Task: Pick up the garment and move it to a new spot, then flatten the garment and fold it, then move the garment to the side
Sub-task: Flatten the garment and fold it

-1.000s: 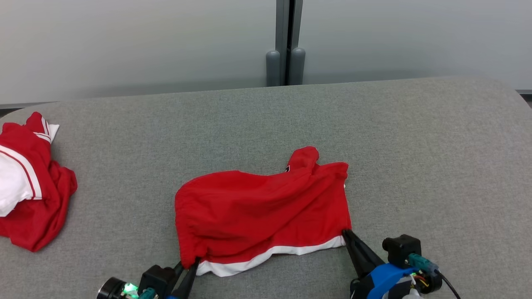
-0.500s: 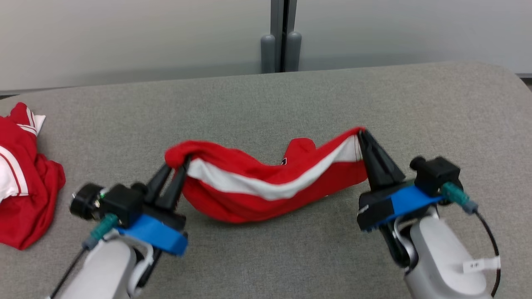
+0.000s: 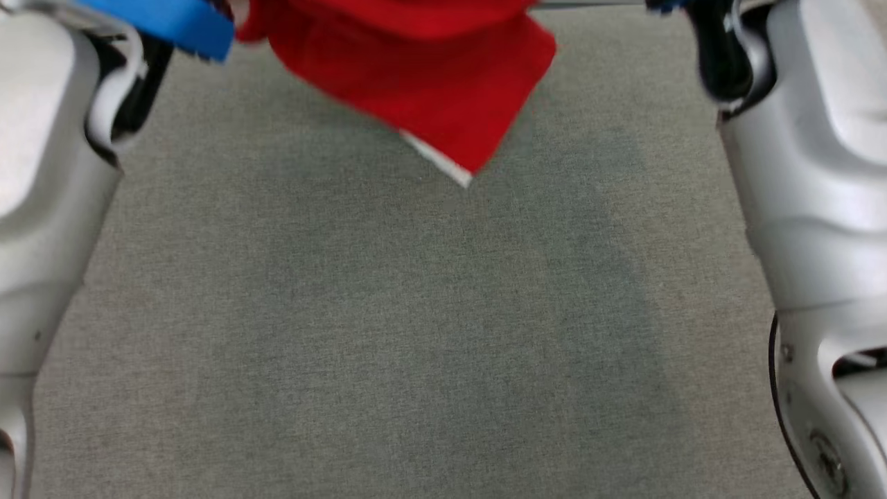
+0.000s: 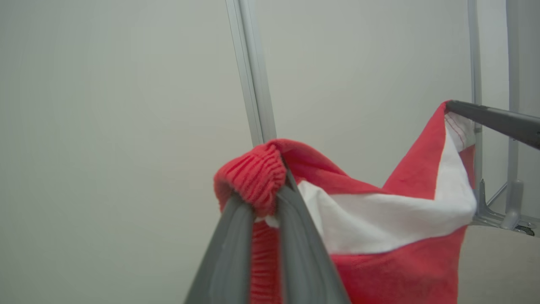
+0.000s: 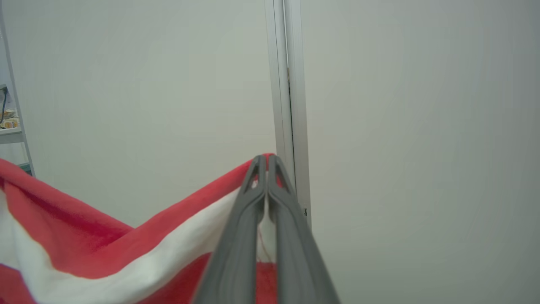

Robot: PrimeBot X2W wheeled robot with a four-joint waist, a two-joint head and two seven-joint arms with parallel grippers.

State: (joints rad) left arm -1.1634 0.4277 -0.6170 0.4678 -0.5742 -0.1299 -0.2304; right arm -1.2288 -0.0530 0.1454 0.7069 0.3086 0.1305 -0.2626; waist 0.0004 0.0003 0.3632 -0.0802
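Garment: red, white band along one edge, up in the air and strung between my two claws. A loose corner with white trim droops toward the grey table and, by the soft shadow under it, seems to hang clear of the surface. Left claw: fingers clamped on a bunched, ribbed red edge, with a thick wad of cloth wedged between them so they cannot meet. Right claw: fingers pressed tight together, pinching the thin corner where red meets white. The white band sags in a shallow curve between the two grips, so the cloth is not taut. Head view: left forearm and right forearm stand at either side with the cloth high between them. Beyond the fingers, a pale wall and an upright post. Step in hand, as I judge it: the pick-up and carry, with flattening and folding not yet begun. Next move, my reading: bring both claws over the chosen spot, spread them to take out the sag, and lower so the hanging edge lands first and the rest lays out flat behind it. The right grip looks shallow, so a hard pull may slip it.
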